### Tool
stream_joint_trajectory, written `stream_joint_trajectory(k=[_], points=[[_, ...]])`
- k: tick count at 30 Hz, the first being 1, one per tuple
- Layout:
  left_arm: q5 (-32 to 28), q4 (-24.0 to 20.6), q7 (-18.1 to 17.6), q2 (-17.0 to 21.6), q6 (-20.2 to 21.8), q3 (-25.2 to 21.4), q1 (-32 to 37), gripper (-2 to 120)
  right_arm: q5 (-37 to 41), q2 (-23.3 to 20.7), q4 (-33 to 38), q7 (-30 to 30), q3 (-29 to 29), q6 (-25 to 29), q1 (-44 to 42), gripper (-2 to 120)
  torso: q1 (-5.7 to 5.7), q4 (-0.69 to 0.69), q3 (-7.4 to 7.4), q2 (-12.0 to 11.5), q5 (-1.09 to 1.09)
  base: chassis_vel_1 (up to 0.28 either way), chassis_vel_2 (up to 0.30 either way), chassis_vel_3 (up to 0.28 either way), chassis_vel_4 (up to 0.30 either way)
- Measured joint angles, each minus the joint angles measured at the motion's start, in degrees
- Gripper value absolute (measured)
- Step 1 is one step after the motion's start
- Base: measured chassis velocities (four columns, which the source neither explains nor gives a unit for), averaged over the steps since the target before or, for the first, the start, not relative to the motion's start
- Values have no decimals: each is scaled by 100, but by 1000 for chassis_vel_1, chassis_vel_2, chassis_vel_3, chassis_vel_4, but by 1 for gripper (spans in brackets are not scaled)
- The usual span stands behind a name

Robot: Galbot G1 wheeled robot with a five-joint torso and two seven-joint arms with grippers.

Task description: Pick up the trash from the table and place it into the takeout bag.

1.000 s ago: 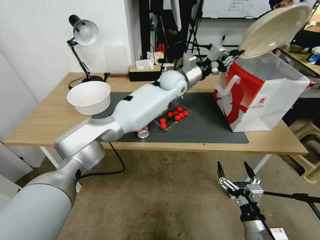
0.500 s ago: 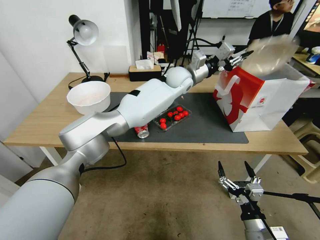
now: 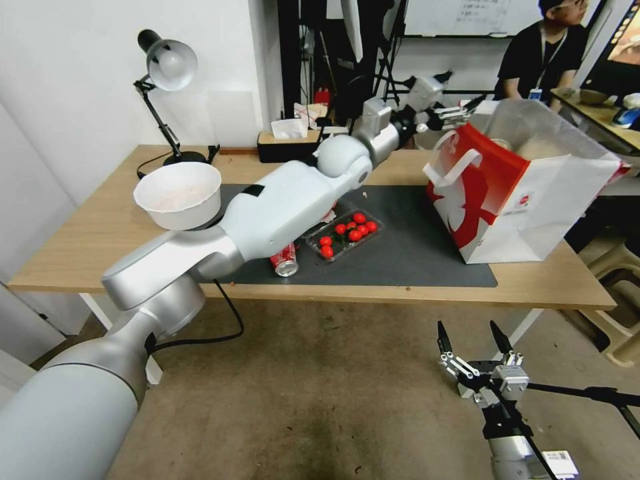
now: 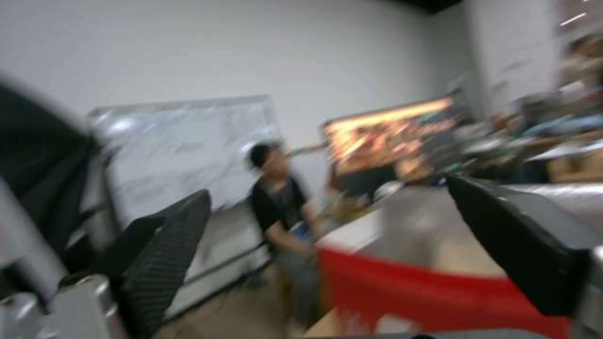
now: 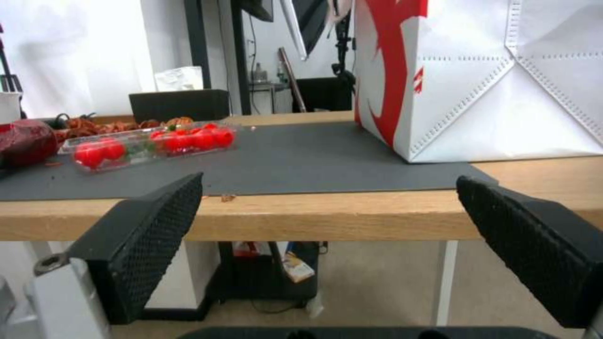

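Glossy white-and-silver left arm [image 3: 267,213] with rounded joints — a black cable at its base; both grippers carry black, diamond-textured fingers [image 5: 150,226].

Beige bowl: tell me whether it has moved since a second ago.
Yes. It was held above the bag; now it lies inside the bag, and the left gripper is open beside the rim.

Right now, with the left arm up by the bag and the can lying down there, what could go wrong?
1. The left gripper, open, hangs close by the takeout bag near its rim and strap handle; swinging away, it could snag the handle and tip the bag.
2. The red soda can lies on its side near the table's front edge, under the left arm; a nudge might roll it off.
3. The clear tray of cherry tomatoes sits right beside the can and could get bumped.
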Motion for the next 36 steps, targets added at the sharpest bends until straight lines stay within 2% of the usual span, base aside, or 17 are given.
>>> stream_joint_trajectory(k=[2,3,5,6,10,11,14,15,16,18,19,20,22,23,27,32,36], points=[[-25,-72,-120,80,8,-25,54,99,6,-12,0,0,0,0,6,100,0,1,0,0,0,0,0,0,0],[-56,-194,-346,180,34,-59,141,99,19,-36,0,-1,0,-4,19,100,0,1,0,0,-1,0,0,0,0],[-12,-628,-1343,415,542,-148,349,100,68,-71,2,-1,0,-22,46,100,0,0,0,0,-1,0,0,0,0],[-12,-628,-1343,415,542,-148,349,100,68,-71,2,-1,0,-22,46,100,0,0,0,0,-1,0,0,0,0],[-176,-1414,-3382,763,1513,-236,646,100,104,-107,24,-3,2,-54,68,100,0,1,0,0,-1,0,0,0,0],[-176,-1414,-3382,763,1513,-236,646,100,104,-107,24,-3,2,-54,68,100,0,1,0,0,-1,0,0,0,0],[-430,-2038,-4542,953,2129,-238,806,100,120,-146,31,-3,-3,-72,83,100,0,0,0,0,-1,0,0,0,0],[-430,-2038,-4542,953,2129,-238,806,100,120,-146,31,-3,-3,-72,83,100,0,0,0,0,-1,0,0,0,0],[-602,-2370,-5187,1062,2341,-247,883,100,133,-172,42,-3,-6,-75,86,100,0,-1,-1,0,0,0,0,0,0],[-703,-2698,-5860,1211,2507,-267,964,100,144,-190,44,-4,-16,-74,86,100,0,0,-1,0,-1,0,0,0,0],[-703,-2698,-5860,1211,2507,-267,964,100,144,-190,44,-4,-16,-74,86,100,0,0,-1,0,-1,0,0,0,0],[-698,-2895,-6141,1339,2562,-269,1050,100,144,-190,44,-5,-33,-68,84,100,0,0,0,0,0,0,0,0,0],[-673,-3178,-6311,1559,2569,-309,1262,100,142,-189,46,-8,-62,-62,87,100,0,-1,-1,0,0,0,0,0,0],[-673,-3178,-6311,1559,2569,-309,1262,100,142,-189,46,-8,-62,-62,87,100,0,-1,-1,0,0,0,0,0,0],[-536,-3631,-6295,2067,2510,-523,1854,100,139,-217,47,-10,-84,-60,104,100,0,0,0,0,-1,0,0,0,0],[-392,-3898,-6242,2381,2506,-716,2268,100,123,-240,42,-12,-111,-59,110,100,0,0,0,0,-1,0,0,0,0],[-250,-4177,-6125,2661,2482,-1083,2823,100,90,-244,42,-13,-143,-67,124,100,0,-1,0,0,-1,0,0,0,0]])
